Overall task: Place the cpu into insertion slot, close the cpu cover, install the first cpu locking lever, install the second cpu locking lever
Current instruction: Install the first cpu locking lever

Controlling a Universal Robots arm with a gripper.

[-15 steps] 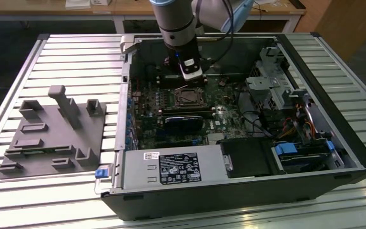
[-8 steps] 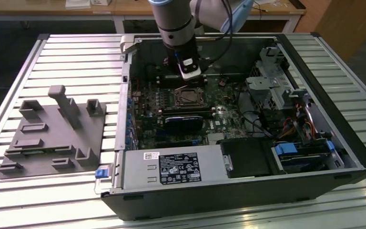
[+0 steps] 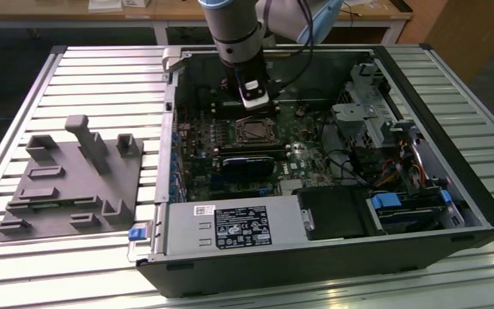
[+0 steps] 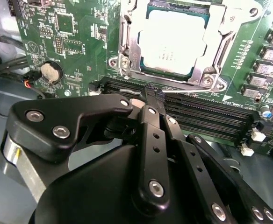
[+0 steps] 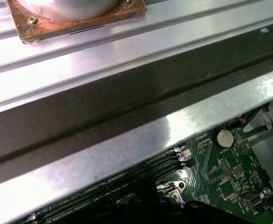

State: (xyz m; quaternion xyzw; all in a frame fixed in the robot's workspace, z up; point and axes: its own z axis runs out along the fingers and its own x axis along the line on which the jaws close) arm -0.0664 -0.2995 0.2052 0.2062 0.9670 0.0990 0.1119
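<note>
Cpu (image 4: 171, 44) 1; cpu cover (image 4: 216, 49) 1, down over it; gripper (image 4: 151, 95) 1

You are working in a robotics lab or test workshop. Your bench (image 3: 101, 77) is built from slotted aluminium profile. A grey fixture plate (image 3: 67, 187) with raised blocks sits near its edge on the exterior view's left. An opened desktop computer case (image 3: 316, 273) lies on the bench, with the robot arm's tool (image 3: 257, 106) already down inside. Wooden desks (image 3: 58, 14) stand beyond the far edge.

A ribbed metal table (image 3: 101, 71) fronts a pale wooden desk (image 3: 58, 9) over dark floor (image 3: 7, 48).
</note>
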